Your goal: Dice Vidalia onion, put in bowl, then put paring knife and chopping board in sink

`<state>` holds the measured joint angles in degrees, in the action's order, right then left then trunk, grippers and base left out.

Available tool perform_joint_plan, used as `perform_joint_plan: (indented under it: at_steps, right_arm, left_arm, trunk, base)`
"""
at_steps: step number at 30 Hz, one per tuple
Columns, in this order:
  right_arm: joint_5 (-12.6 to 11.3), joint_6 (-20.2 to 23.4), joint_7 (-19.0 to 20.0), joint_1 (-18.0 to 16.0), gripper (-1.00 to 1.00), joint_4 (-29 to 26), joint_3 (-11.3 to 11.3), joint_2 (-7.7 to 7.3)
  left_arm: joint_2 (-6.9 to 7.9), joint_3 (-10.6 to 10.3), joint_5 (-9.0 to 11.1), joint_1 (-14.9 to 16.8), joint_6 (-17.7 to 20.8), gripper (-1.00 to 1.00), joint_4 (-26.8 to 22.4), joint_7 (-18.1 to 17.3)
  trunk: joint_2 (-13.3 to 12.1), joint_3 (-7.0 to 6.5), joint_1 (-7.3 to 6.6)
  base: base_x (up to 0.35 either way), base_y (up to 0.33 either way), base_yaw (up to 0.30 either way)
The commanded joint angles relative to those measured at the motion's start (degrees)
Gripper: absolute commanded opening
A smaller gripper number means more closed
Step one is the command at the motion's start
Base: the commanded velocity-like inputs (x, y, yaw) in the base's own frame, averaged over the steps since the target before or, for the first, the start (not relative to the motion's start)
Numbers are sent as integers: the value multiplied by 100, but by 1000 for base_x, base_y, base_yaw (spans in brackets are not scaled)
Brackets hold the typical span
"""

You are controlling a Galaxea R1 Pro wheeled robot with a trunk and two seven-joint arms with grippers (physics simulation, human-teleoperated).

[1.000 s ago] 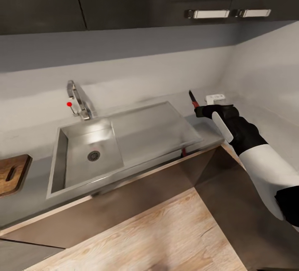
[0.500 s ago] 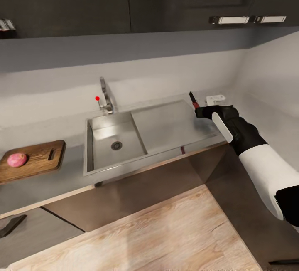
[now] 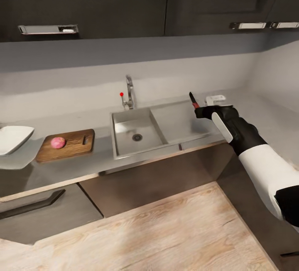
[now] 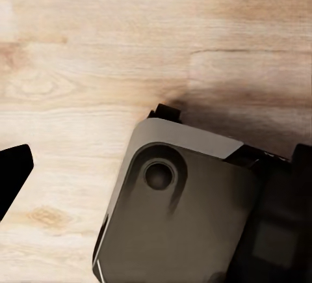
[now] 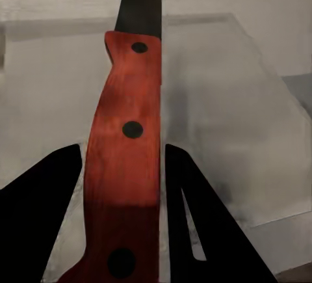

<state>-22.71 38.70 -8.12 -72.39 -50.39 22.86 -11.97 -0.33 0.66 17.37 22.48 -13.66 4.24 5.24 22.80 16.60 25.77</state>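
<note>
The right gripper is gripping the paring knife by its red handle, blade pointing up, at the right of centre in the head view, above the drainboard end of the sink. In the right wrist view the two dark fingers are clamping either side of the handle.

The step in hand looks like carrying the knife over to the cutting place: the Vidalia onion is already lying whole on the chopping board, at the left of the head view, on the grey worktop beside the basin. The white bowl is sitting at the far left edge, just beyond the board.

The next move probably calls for bringing the knife hand across the sink to the board, lowering the blade edge-down onto the onion, and keeping the handle from twisting in the grip.

The left gripper is showing as two dark tips over the wooden floor, spread wide apart.

Against the earlier pictures, the whole view is swinging leftwards: the sink is sliding from the left toward the centre, and the board, onion and then bowl are coming into sight, while the arm and knife are holding the same place in the picture.
</note>
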Motion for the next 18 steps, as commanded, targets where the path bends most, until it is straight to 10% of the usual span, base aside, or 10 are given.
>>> perform_joint_plan:
  at_steps: [1,18]
  right_arm:
    - [-76,14,-42,-7,-100,-7,26,-8]
    - [-76,13,-41,-4,-100,52,32,5]
  left_arm:
    - [-2,5,13,11,-40,100,24,4]
    - [-2,5,17,11,-39,100,24,4]
  trunk:
    - [12,2,1]
    - [12,-151,1]
  base:
    - [-255,250,108]
    - [-225,271,115]
